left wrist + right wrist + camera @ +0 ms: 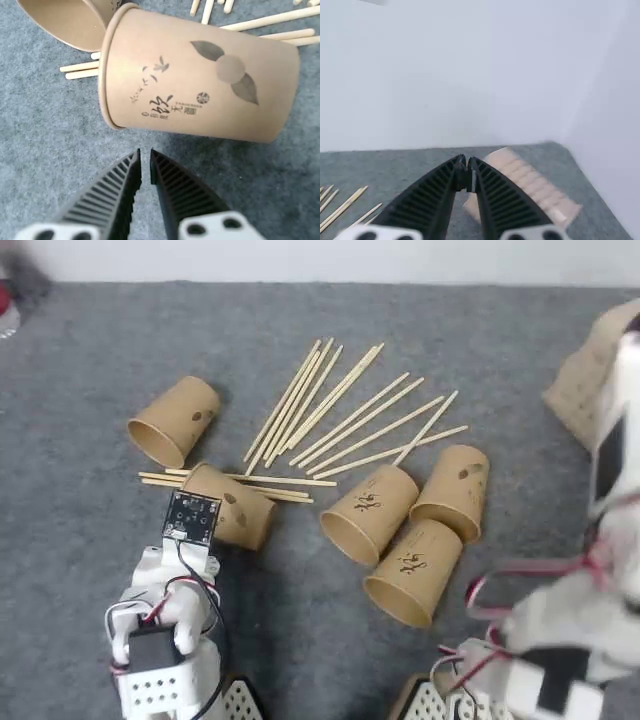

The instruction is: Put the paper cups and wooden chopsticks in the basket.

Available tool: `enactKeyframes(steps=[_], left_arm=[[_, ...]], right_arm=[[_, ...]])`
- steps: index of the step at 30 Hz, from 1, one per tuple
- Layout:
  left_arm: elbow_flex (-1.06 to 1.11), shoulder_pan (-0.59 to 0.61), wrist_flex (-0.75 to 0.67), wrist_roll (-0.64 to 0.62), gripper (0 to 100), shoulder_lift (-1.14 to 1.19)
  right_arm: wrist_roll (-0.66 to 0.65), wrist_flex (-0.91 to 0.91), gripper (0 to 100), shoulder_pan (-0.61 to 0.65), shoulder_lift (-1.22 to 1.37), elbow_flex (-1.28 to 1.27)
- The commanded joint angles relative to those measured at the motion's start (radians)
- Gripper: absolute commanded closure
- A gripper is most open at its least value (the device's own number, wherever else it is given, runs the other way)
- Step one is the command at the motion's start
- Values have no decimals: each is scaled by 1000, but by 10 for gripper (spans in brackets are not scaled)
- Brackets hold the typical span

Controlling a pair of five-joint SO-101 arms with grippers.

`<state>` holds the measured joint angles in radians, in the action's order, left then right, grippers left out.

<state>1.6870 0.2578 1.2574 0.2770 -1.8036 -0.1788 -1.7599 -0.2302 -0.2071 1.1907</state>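
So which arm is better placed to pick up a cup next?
Left. The left hand sits just short of a tipped paper cup; the right hand is raised over by the basket.

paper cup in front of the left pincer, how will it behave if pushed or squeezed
Lying on its side on the grey mat, the tan printed paper cup would probably roll, curving because it tapers. It looks thin-walled and light, so a nudge from the left pincer likely shoves it away; a hard squeeze may dent it.
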Motion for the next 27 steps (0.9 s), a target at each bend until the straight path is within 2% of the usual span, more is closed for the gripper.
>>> enactKeyframes(steps=[1, 4, 9, 16, 23, 27], left_arm=[[-4, 5, -2, 6, 964, -15], [-4, 5, -2, 6, 964, -15], [-4, 5, -2, 6, 964, -15], [-4, 5, -2, 6, 964, -15], [-4, 5, -2, 6, 964, -15], [-4, 6, -2, 6, 964, -15]], right_arm=[[-60, -31, 992, 50, -101, -186], [-100, 15, 991, 5, -99, -347], [-110, 226, 991, -202, -16, -514], [-110, 547, 991, -430, 282, -552], [-112, 917, 991, -473, 602, -552], [-112, 857, 989, -515, 690, -549]])
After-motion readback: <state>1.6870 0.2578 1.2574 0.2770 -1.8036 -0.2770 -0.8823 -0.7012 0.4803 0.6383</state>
